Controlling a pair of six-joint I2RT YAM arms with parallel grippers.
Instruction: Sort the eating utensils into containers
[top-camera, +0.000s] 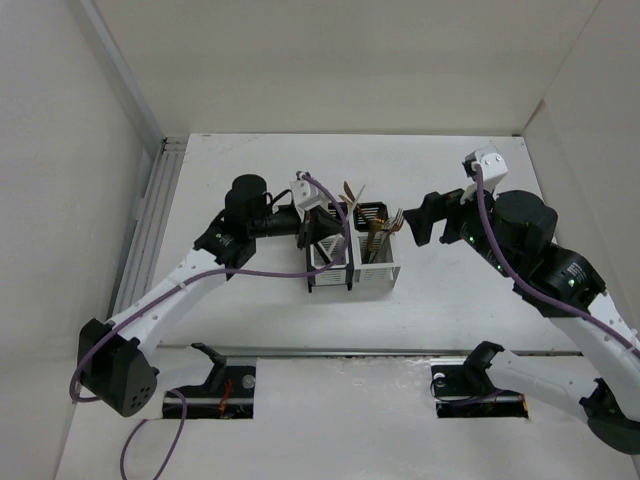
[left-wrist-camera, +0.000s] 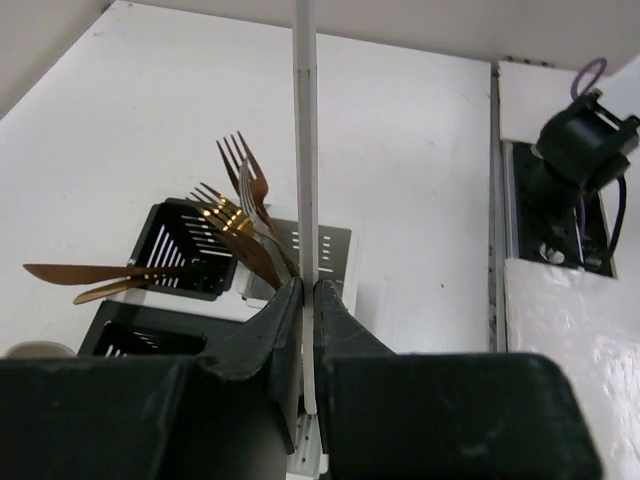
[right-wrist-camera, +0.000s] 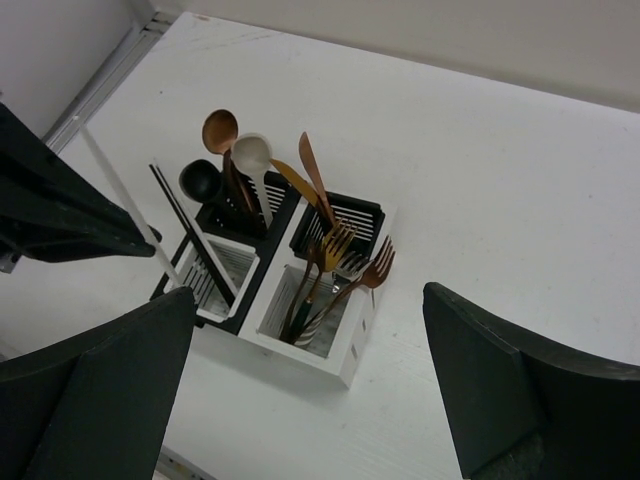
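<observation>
Left tool is clamped on a thin white chopstick, its lower end at the slatted black-and-white 4-compartment caddy on the desk; right tool gapes wide, empty, nearby.

Even, diffuse overhead lighting is recorded in all three views; the white table is rendered bright without clipping. Only short, soft shadows are noted beside the containers. Specular highlights are observed on the gold forks, and a sheen on the white panel at lower right. The pale chopstick is rendered grey at frame centre. The left gripper and right gripper are underexposed and soft along the lower edges.
</observation>
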